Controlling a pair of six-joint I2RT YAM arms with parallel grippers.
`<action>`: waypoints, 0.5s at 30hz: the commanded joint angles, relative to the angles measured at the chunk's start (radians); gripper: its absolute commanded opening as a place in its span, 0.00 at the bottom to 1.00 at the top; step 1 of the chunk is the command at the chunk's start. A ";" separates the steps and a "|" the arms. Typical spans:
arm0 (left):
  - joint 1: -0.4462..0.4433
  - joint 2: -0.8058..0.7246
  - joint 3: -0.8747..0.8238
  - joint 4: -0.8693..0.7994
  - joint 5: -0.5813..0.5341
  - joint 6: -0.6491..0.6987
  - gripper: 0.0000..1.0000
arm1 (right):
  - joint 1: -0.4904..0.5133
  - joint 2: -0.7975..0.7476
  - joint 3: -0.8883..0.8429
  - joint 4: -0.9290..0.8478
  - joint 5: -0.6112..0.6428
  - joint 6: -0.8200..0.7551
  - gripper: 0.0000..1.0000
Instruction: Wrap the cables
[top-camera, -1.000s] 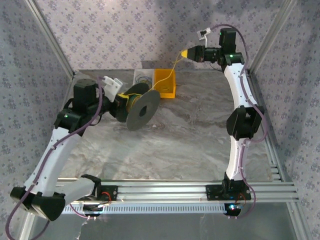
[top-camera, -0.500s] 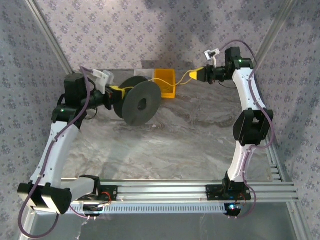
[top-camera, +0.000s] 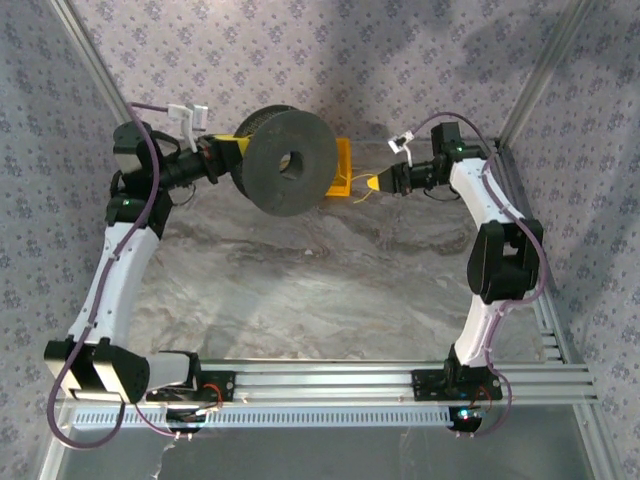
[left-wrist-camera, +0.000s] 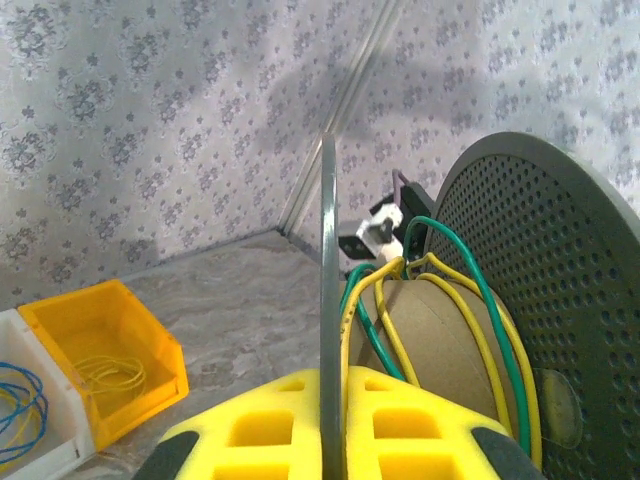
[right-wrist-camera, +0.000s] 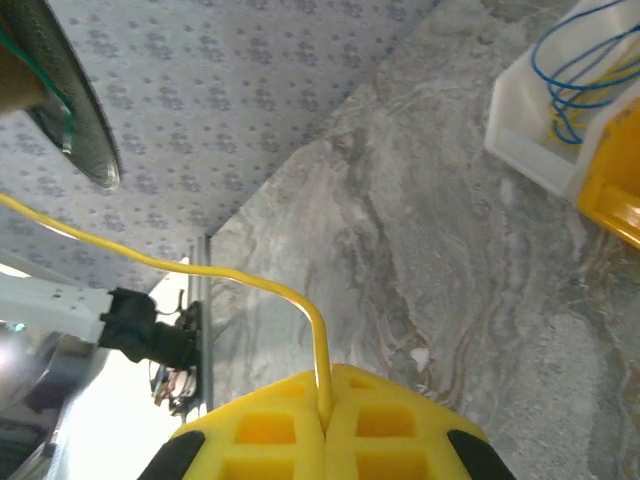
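The table (top-camera: 330, 290) is a grey slab with a marble pattern, and an aluminium rail (top-camera: 330, 378) runs along its near edge. Its veined top spreads out below both grippers. A yellow storage bin (top-camera: 344, 165) stands on it at the far edge, just left of the right gripper (top-camera: 374, 184) and to the right of the left gripper (top-camera: 238, 150). A white bin (left-wrist-camera: 45, 458) rests against the yellow bin's side, on the side away from the right gripper. Both bins sit flat with their open tops up.

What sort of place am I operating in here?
Probably a lab robot cell: aluminium frame rails, patterned fabric walls, and a marble-look tabletop with a yellow parts bin.
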 joint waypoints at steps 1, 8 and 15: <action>0.017 -0.001 0.089 0.272 -0.074 -0.193 0.00 | 0.036 -0.044 -0.086 0.162 0.224 0.135 0.00; 0.001 0.078 0.121 0.295 -0.419 -0.360 0.00 | 0.228 -0.140 -0.199 0.268 0.513 0.251 0.00; -0.107 0.139 0.189 0.118 -0.833 -0.238 0.00 | 0.498 -0.201 -0.162 0.209 0.694 0.269 0.00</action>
